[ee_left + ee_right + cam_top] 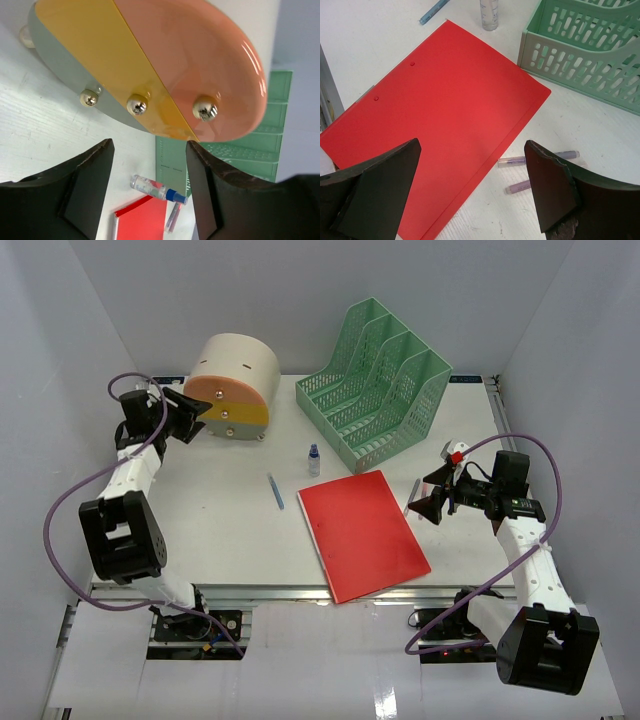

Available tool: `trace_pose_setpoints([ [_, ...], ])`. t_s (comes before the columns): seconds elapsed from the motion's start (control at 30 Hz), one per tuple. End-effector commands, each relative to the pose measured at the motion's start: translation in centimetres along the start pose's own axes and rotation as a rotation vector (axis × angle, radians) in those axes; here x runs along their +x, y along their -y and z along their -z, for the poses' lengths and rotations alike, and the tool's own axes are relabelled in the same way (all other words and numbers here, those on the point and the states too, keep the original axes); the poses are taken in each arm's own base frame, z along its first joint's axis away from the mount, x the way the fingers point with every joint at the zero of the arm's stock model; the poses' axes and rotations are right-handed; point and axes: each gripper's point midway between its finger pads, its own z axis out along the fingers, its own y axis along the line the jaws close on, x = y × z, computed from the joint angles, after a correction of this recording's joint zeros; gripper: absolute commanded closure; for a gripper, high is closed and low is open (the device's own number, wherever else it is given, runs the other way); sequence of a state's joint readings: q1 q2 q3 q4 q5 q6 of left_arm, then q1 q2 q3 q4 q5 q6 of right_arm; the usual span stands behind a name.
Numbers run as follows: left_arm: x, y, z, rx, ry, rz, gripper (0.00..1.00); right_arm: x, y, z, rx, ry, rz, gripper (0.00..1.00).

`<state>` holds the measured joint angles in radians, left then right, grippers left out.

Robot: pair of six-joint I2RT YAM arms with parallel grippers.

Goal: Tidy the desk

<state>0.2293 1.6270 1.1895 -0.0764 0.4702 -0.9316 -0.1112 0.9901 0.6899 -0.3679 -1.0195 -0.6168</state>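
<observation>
- Nearest the lens in the right wrist view, your right jaws are spread wide and hold nothing. They hang above the right edge of the red folder [445,115] and two purple pens [537,160] lying just beside it.
- In the left wrist view, your left jaws are parted with nothing between them and face the round drawer box [240,370]. Three metal knobs [137,104] sit on its peach, yellow and grey-green fronts.
- Table [220,530]: the white surface carrying everything, with a metal rail [300,592] along the near edge by your arm bases.
- Green file rack [378,380]: far side, right of centre, just behind the folder.
- Small clear bottle [314,460], blue cap: upright between box and rack; its print is too small to read.
- Blue pen [275,490]: left of the folder, not touching it.
</observation>
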Motion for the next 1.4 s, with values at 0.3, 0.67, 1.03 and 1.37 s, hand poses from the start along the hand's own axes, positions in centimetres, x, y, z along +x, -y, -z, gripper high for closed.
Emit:
trace_pose_setpoints([
  [0.3, 2.4, 1.4, 0.4, 0.305, -0.104, -0.076, 0.38, 0.0, 0.0, 0.0, -0.008, 0.004, 0.008, 0.09],
  [0.67, 1.7, -0.5, -3.5, 0.288, -0.168, -0.041, 0.35, 0.3, 0.3, -0.1, 0.000, -0.006, 0.002, 0.09],
  [1.03, 1.4, -0.4, -5.7, 0.284, -0.170, 0.004, 0.43, 0.7, 0.5, -0.1, 0.005, -0.016, -0.005, 0.09],
  [1.37, 2.5, -0.8, -6.0, 0.258, -0.170, 0.042, 0.46, 0.9, 0.6, -0.2, 0.004, -0.022, -0.010, 0.09],
])
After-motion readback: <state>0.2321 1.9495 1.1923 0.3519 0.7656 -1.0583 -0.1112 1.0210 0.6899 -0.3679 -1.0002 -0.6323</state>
